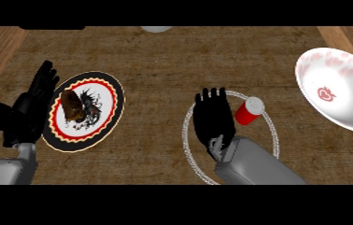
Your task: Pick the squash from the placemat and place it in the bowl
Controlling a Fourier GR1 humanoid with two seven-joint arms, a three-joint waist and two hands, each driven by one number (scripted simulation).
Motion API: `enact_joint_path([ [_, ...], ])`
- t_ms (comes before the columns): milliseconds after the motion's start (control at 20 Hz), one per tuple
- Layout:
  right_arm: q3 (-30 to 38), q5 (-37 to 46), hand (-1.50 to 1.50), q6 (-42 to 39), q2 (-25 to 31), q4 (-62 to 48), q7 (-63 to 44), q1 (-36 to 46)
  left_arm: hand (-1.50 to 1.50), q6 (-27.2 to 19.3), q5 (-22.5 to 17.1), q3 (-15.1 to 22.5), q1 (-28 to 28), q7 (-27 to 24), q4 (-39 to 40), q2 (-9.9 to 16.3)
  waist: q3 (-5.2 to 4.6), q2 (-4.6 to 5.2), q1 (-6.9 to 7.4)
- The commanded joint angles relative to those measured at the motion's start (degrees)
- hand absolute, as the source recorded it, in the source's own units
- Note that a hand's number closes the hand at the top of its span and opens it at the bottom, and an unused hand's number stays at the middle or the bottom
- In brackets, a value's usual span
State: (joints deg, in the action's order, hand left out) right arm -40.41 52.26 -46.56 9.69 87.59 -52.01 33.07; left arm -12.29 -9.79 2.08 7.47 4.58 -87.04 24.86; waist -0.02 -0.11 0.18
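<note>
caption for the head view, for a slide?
Right hand open over the placemat beside a red cup; squash on patterned plate, bowl at right.

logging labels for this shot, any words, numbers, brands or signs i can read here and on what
No readable text anywhere in the head view.
Bowl: a red mark on its inner wall, a swirl-like emblem, not legible as letters.
Placemat: black, red and cream pattern only, no words.
Red cup: plain red side, pale top, no label visible.
</note>
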Motion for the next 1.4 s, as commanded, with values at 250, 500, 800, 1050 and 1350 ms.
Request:
enact_joint_path([
  [250,1.9,6.4,-1.50,-2.2,-0.3,0.0,0.4,-5.3,0.00,1.7,1.7,-2.4,-0.6,-0.5,-0.4,-1.7,0.02,0.06,-0.05],
  [500,1.1,11.4,-1.50,-0.3,-1.6,-1.5,1.7,-8.3,0.00,2.2,2.8,-2.7,2.8,3.5,-0.5,-3.4,0.02,0.08,-0.18],
  [800,2.2,15.4,-1.50,3.8,-0.2,-0.8,6.0,-13.3,0.00,3.8,5.1,-3.9,-0.3,2.3,-1.8,-4.4,0.03,0.06,-0.07],
  [1050,4.7,18.5,-1.50,6.1,-1.7,-6.6,8.5,-10.5,0.00,7.8,3.6,-7.4,0.9,0.5,1.2,-3.3,0.02,0.12,-0.01],
  [1350,8.7,17.9,1.50,7.2,-4.0,-13.3,12.4,-9.9,0.00,5.0,7.5,-5.5,-0.6,-0.1,-0.6,-7.2,0.03,0.11,-0.02],
])
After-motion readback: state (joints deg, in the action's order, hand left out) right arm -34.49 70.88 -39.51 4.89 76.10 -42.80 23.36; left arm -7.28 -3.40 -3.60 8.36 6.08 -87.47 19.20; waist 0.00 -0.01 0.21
